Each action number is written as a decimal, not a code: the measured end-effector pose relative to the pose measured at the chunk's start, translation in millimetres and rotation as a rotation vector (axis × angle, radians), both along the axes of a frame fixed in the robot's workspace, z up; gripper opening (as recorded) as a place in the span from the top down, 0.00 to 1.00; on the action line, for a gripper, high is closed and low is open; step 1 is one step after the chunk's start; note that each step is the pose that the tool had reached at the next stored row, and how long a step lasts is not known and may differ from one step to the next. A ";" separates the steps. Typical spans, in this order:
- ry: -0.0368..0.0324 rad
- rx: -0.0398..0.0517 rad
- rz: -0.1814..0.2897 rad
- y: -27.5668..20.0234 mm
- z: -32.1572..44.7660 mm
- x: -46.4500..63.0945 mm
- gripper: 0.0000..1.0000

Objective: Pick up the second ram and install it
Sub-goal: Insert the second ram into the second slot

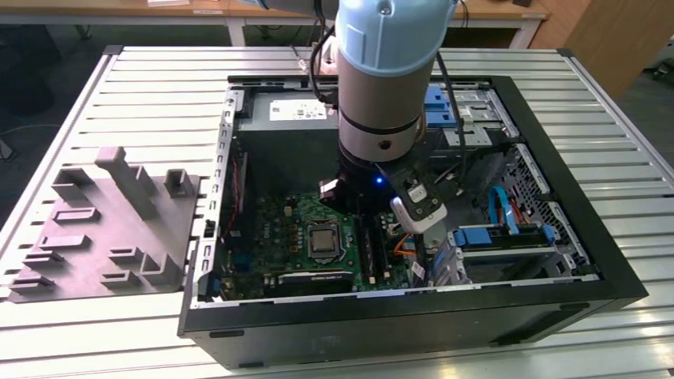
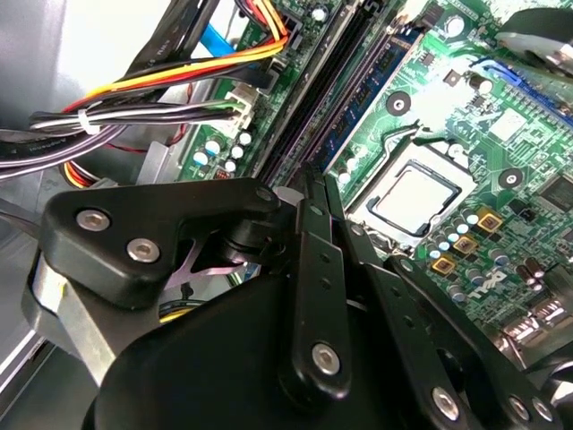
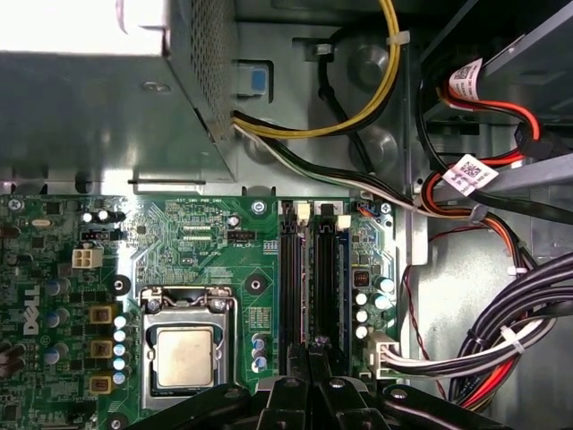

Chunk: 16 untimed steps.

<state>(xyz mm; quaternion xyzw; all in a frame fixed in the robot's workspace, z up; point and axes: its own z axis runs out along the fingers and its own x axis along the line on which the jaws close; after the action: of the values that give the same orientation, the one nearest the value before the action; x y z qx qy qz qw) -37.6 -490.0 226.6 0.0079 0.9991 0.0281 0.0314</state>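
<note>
Your setup sits on a pale slatted metal table (image 1: 137, 103), and you've got light wooden desks (image 1: 495, 12) along the back of the room over a dark floor. On the exterior view's left lies a grey moulded plastic fixture with upright blocks (image 1: 106, 229), touching the side of the open black tower computer case (image 1: 589, 268). The pale blue and grey robot arm (image 1: 384, 79) reaches straight down into that case, over the green motherboard (image 1: 284, 237).

In both wrist views your black two-finger gripper (image 3: 309, 354) looks clenched, tips drawn together with nothing showing between them. It hangs right over the long black plastic memory slots (image 3: 291, 287), beside the square silver processor (image 3: 185, 356). I can't tell whether the tips touch anything.

The second ram (image 2: 376, 85), a thin dark bluish-green stick, stands upright in the slot row in the second wrist view, on the side towards the processor, just beyond the fingertips (image 2: 304, 193). A bundle of yellow, red and black cables (image 2: 179, 76) runs past the far side of the slots.
</note>
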 end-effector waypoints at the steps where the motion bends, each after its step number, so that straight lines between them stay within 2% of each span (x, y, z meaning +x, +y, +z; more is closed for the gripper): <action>1: 0.0000 -0.0001 0.000 0.0 0.0 0.0 0.88; 16: -0.0001 0.0002 0.000 -0.5 -1.8 0.2 0.88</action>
<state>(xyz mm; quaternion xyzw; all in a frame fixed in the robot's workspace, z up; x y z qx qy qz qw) -37.4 -490.5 224.8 0.0079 0.9991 0.0282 0.0314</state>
